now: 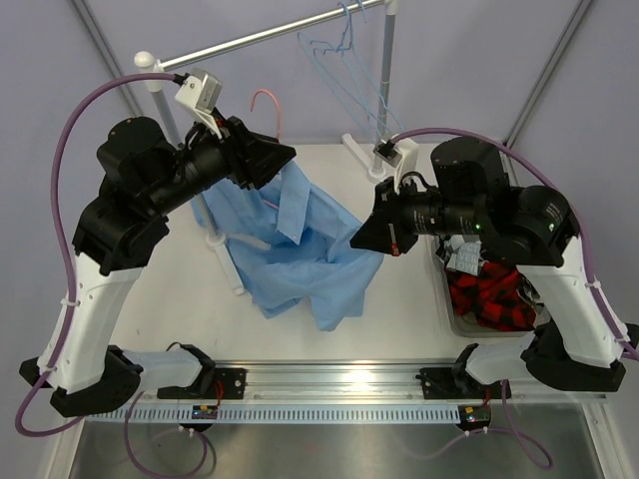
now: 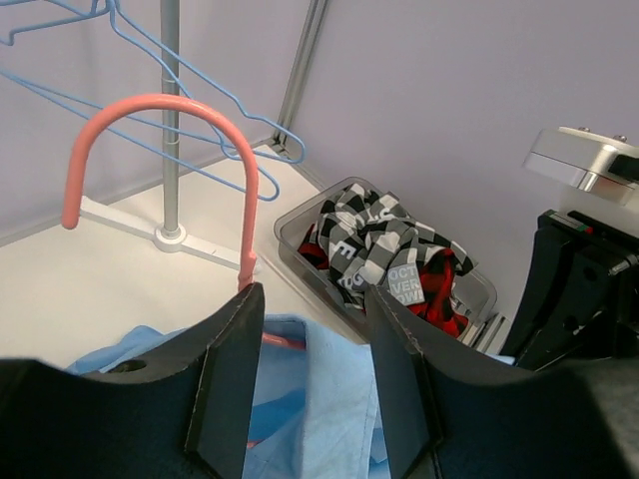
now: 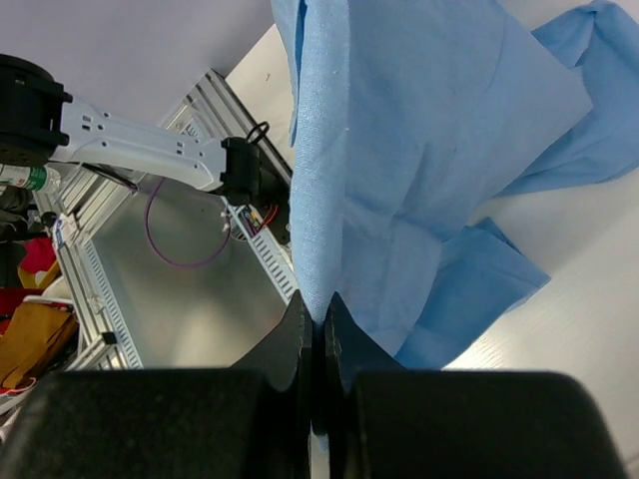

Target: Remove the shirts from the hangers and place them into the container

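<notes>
Over the middle of the tabletop (image 1: 399, 319), the light blue shirt (image 1: 300, 249) hangs stretched between both arms, its lower folds heaped on the surface toward the near edge.

Left gripper (image 2: 310, 369): jaws stand roughly half apart, gripping nothing. It sits at the collar end of the shirt. The pink hanger (image 2: 160, 110) rises just past its fingertips (image 2: 225, 379), hook up, with its stem dropping down close by the left finger. Whether finger and wire touch cannot be told. Blue cloth shows in the gap below.

Right gripper (image 3: 315, 309): fingers pressed together, pinching an edge of the light blue shirt. The cloth runs taut up and away from the pinch. In the top view this gripper holds the shirt's right side, above the tabletop, between the heap and the container (image 2: 290, 225).

The container stands at the right edge of the tabletop. The black-and-white check shirt (image 2: 369, 239) lies in it on top, with the red-and-black plaid shirt (image 2: 429, 289) beneath and beside it, both bunched.

At the far edge, two light blue hangers (image 2: 285, 148) hang bare on the silver rail (image 1: 280, 35).
</notes>
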Action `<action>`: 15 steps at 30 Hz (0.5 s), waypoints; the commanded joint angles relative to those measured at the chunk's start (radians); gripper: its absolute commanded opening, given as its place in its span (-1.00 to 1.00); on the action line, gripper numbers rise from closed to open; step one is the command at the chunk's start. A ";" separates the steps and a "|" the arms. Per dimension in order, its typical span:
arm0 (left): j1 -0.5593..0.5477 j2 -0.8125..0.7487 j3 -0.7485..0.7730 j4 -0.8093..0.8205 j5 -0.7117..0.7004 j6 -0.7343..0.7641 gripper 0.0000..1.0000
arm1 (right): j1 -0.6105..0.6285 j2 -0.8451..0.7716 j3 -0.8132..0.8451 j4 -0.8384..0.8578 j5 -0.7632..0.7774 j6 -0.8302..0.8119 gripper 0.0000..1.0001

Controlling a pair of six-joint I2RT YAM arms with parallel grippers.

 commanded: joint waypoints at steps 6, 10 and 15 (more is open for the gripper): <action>0.003 -0.016 0.021 0.043 0.022 0.009 -0.13 | 0.011 -0.073 0.007 0.050 -0.058 0.039 -1.00; 0.005 -0.014 0.012 0.041 0.011 0.012 -0.13 | 0.012 -0.071 0.025 0.049 -0.078 0.051 -1.00; 0.003 -0.002 0.014 0.057 0.017 0.006 -0.13 | 0.014 -0.073 0.024 0.040 -0.084 0.047 -1.00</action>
